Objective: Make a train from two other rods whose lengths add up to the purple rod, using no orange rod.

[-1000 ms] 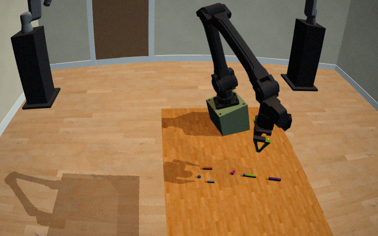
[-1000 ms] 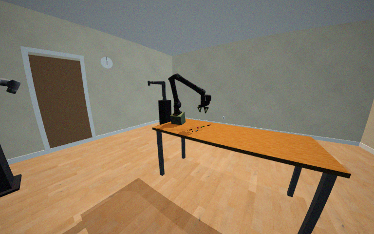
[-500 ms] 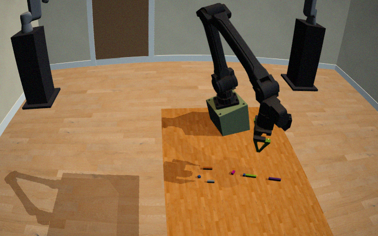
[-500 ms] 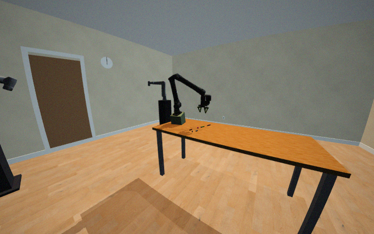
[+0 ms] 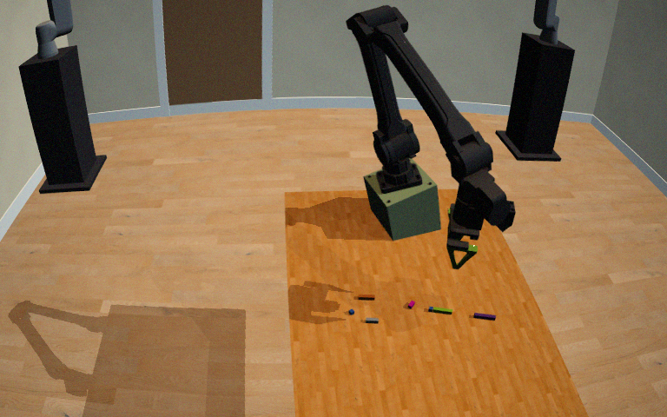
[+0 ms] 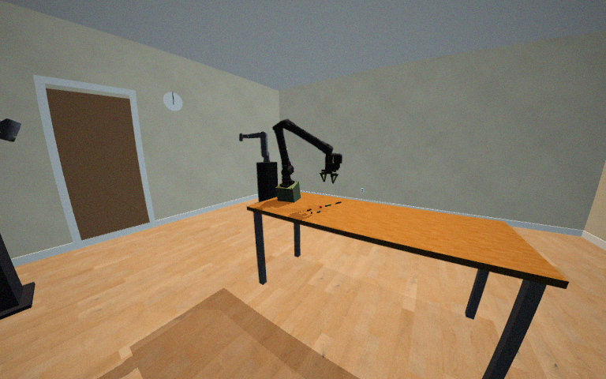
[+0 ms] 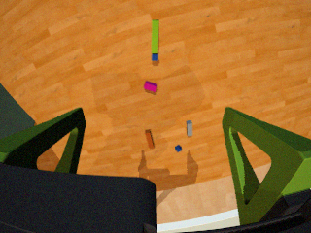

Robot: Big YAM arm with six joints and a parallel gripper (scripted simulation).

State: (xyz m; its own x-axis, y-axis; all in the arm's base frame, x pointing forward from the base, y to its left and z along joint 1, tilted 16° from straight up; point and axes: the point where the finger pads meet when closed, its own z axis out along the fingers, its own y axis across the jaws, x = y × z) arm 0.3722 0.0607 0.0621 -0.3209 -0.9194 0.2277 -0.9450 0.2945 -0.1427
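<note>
The hand point(image 5: 462, 255) point(image 6: 328, 178) point(image 7: 154, 115), its fingers spread wide with nothing between them, hangs above the worktop point(image 5: 373, 373) point(image 6: 415, 227) point(image 7: 233, 63). Below it a lime rod point(image 5: 442, 310) point(image 7: 155, 36) and a blue rod point(image 5: 431, 309) point(image 7: 155, 57) lie in line, end against end, with the magenta rod point(image 5: 411, 304) point(image 7: 151, 86) turned askew near the blue one's end. The purple rod point(image 5: 484, 316) lies apart beyond the lime one's far end, while the orange rod point(image 5: 366, 297) point(image 7: 150, 139), the grey rod point(image 5: 372, 321) point(image 7: 190, 128) and a second blue rod point(image 5: 351, 311) point(image 7: 178, 149) lie separately on the magenta one's other side.

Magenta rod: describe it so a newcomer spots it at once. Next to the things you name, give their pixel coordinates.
On the orange-brown wooden table point(image 5: 393, 373) point(image 6: 424, 232), look between the lime rod point(image 5: 442, 310) point(image 7: 155, 36) and the orange rod point(image 5: 366, 297) point(image 7: 150, 139). The short magenta rod point(image 5: 412, 304) point(image 7: 151, 87) lies there, touching no other rod, the only bright pink-purple piece, turned askew to the lime one.
</note>
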